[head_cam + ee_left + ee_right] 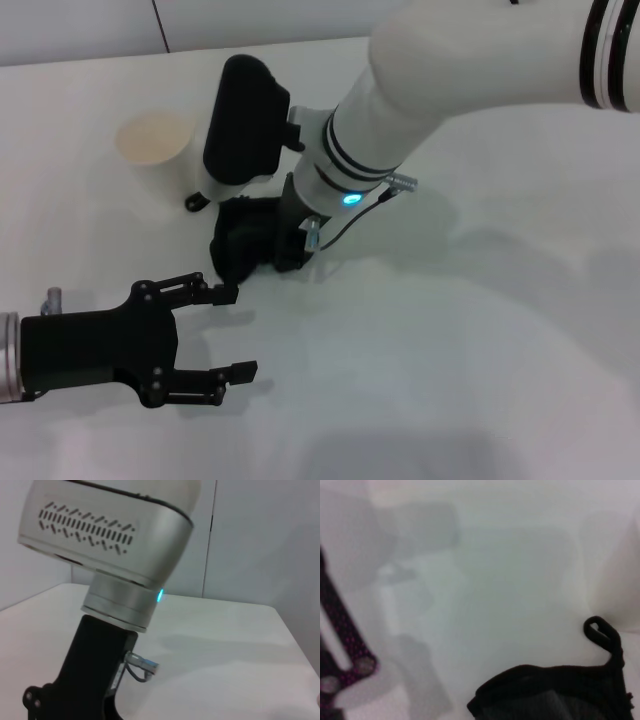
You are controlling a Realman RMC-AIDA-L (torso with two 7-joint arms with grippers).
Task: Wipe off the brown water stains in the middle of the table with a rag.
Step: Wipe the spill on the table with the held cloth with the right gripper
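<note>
From the head camera I see the rag bunched into a dark lump near the middle of the desk, pressed down under my right tool. Crumpled as it is, the rag shows no clear long axis. In the right wrist view it fills the near edge of the picture, and its thin black loop sticks out from one corner over the bare white surface. I cannot tell whether the right tool's fingers are apart or together, because the rag and the wrist housing hide them.

The brown stain does not show in any view; the rag and the right arm cover the spot where they sit.

A white paper cup stands upright beyond the rag, on my left side, close to the right arm's black housing but apart from the rag.

My left tool hovers low on my near left, fingers spread wide apart and gripping nothing, its upper fingertip just beside the rag's near edge.
</note>
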